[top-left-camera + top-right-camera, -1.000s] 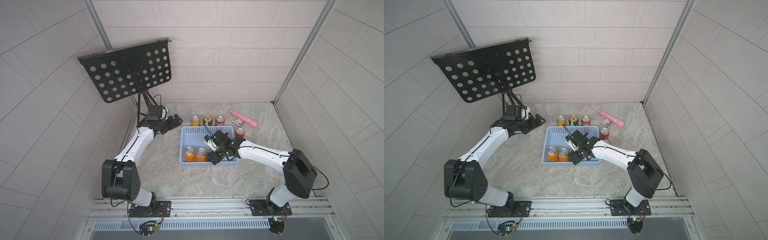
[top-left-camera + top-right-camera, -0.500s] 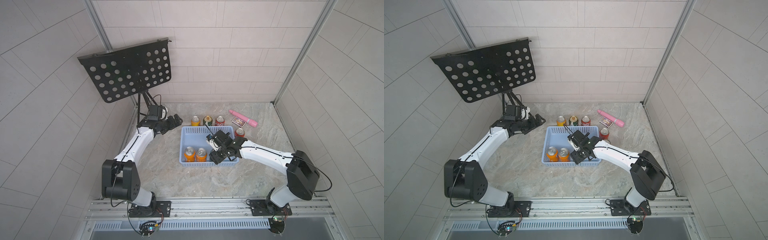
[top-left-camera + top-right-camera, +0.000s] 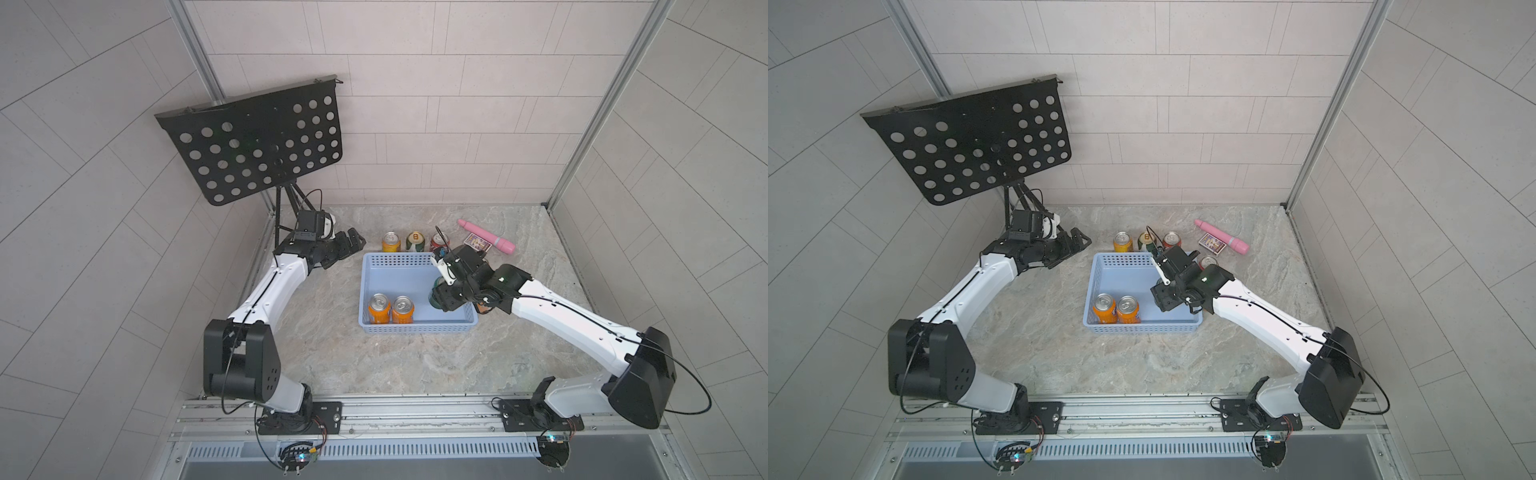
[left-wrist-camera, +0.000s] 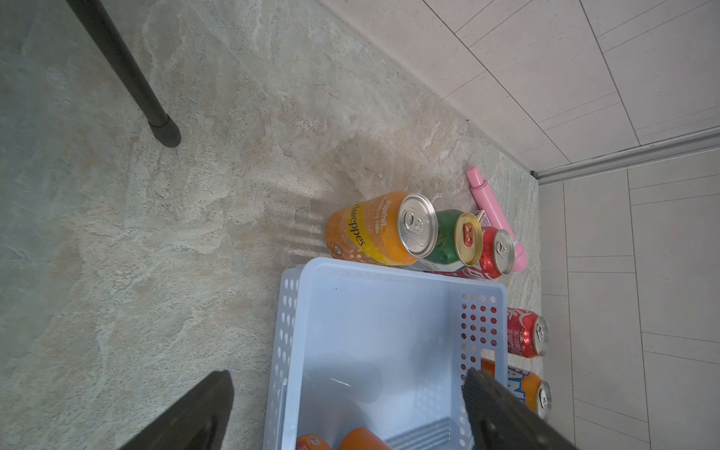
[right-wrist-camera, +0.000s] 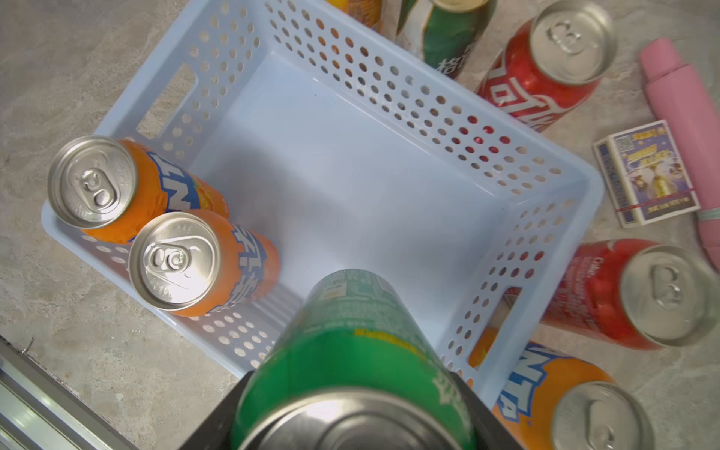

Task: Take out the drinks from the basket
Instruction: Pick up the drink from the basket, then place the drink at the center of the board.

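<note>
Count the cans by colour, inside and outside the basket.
orange cans: 4, 2 of them in the basket
red cans: 2
green can: 1
dark green-and-white can: 1
Total: 8

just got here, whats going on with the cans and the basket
The right gripper is shut on a green can, holding it over the blue basket. Two orange cans stand inside the basket. Five cans are already out on the table: three in a row behind the basket, two at its side. The left gripper hovers open off the basket's far corner, holding nothing.
</note>
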Robot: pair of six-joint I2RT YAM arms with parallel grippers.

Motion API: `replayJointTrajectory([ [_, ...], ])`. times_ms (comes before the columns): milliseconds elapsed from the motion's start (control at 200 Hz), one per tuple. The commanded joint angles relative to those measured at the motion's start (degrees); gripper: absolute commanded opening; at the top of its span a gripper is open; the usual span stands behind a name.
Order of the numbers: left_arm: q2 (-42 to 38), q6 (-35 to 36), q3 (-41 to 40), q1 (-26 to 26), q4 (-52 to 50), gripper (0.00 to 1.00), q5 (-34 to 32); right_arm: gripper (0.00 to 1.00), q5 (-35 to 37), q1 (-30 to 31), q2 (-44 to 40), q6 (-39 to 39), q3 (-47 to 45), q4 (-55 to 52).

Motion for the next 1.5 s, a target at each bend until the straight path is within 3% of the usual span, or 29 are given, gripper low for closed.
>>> replayJointTrajectory([
  [0, -1.76, 0.62, -0.43, -0.33, 0.38, 1.00, 0.46, 0.38, 2.39, -0.33, -3.50, 0.69, 2.62, -1.40],
  [390, -1.95, 0.55, -0.53, -0.31, 0.48, 1.00, 0.47, 0.35, -1.03, 1.52, -8.95, 2.29, 2.41, -4.33],
  [926, -2.54, 1.41, -0.97, -0.68, 0.82, 1.00, -0.50, 0.34, 4.43, 15.79, -18.39, 10.49, -8.44, -3.02],
  [1336, -5.18, 3.70, -1.05, -3.30, -1.66, 1.00, -4.00, 0.34, 7.28, 20.79, -16.24, 11.87, -17.44, 5.10],
  [1496, -10.35, 1.23, -6.08, -3.44, -1.36, 1.00, -4.63, 0.34, 6.91, 21.04, -14.37, 11.80, -19.57, 7.94],
])
